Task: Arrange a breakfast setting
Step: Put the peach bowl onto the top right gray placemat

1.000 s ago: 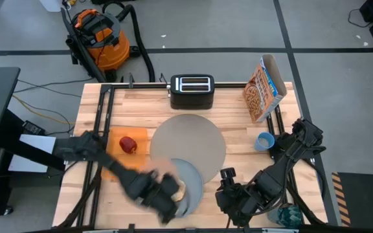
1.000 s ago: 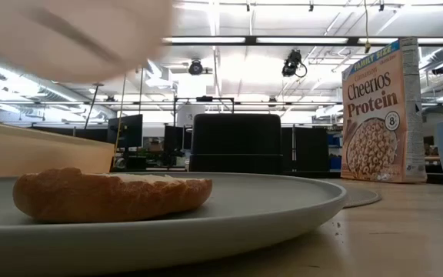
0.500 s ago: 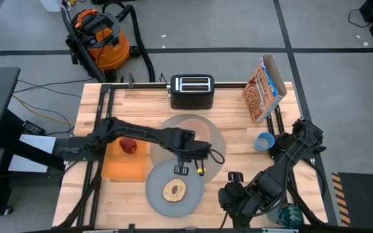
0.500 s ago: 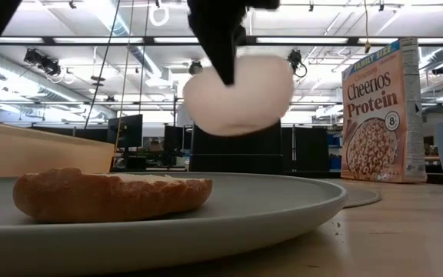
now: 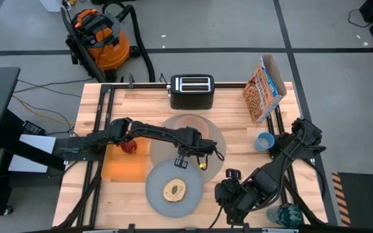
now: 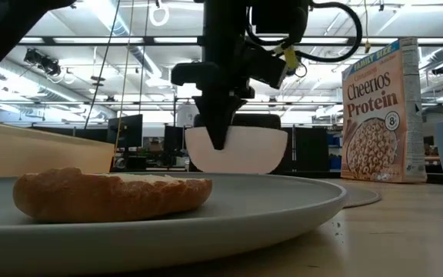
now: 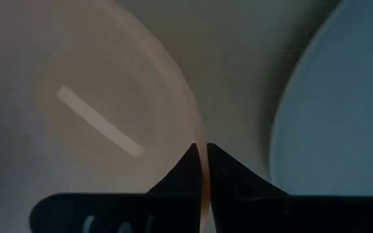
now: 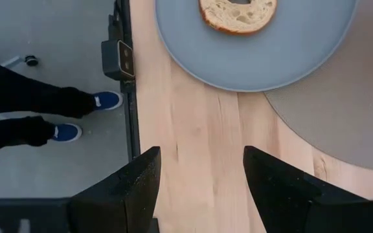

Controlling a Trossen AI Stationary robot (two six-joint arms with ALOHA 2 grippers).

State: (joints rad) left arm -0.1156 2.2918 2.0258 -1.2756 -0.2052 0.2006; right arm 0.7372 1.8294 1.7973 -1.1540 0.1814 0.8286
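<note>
My left gripper point(image 5: 188, 147) stands over the round grey placemat point(image 5: 215, 145) and is shut on the pale pink bowl point(image 6: 237, 150), which hangs upright low over the mat point(image 7: 238, 58). Whether the bowl's base touches the mat, I cannot tell. The grey-blue plate point(image 5: 157, 184) lies at the near middle with the round toasted bread point(image 5: 174, 190) on it. A red apple point(image 5: 129, 145) sits in the orange container point(image 5: 125, 169) at the left. The blue cup point(image 5: 264, 140) stands at the right. My right gripper point(image 8: 199, 175) hangs open over bare wood, to the right of the plate. My left gripper pinches the bowl's rim point(image 7: 201, 139) between its two fingers, one finger inside the bowl and one outside. The fingers point(image 6: 218, 127) come from above, pointing down. The bowl hangs upright below them, its opening up.
A black toaster point(image 5: 191, 89) stands at the far middle and a cereal box point(image 5: 263, 87) at the far right. Beyond the table's near edge a person's legs and blue shoes point(image 8: 83, 103) show on the floor. Bare wood lies between plate and cup.
My left gripper has carried the bowl from above the plate at the near edge toward the far side, over the placemat, and down. It has rolled about its own line on the way. The bowl now hangs low and upright. Plate and bread have stayed put.
</note>
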